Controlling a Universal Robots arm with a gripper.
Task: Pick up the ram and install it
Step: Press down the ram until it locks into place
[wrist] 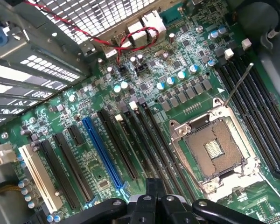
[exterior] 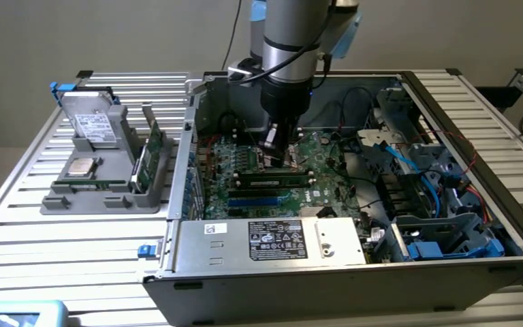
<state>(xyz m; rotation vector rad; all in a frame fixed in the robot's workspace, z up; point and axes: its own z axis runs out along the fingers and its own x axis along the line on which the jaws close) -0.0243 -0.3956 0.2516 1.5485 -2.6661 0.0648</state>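
While the black two-finger gripper [exterior: 276, 151] hangs shut and apparently empty over the large green motherboard [exterior: 243, 170] inside the open grey computer case [exterior: 334, 272], the slim green ram stick [exterior: 274, 181] lies just below it, long axis parallel to the case's front wall, seemingly seated in a black slot.

This looks like a lab or workshop for robots. An open computer case [exterior: 334, 266] lies in the middle on a metal slatted tabletop [exterior: 52, 231], with a grey parts holder [exterior: 107, 194] at the left.
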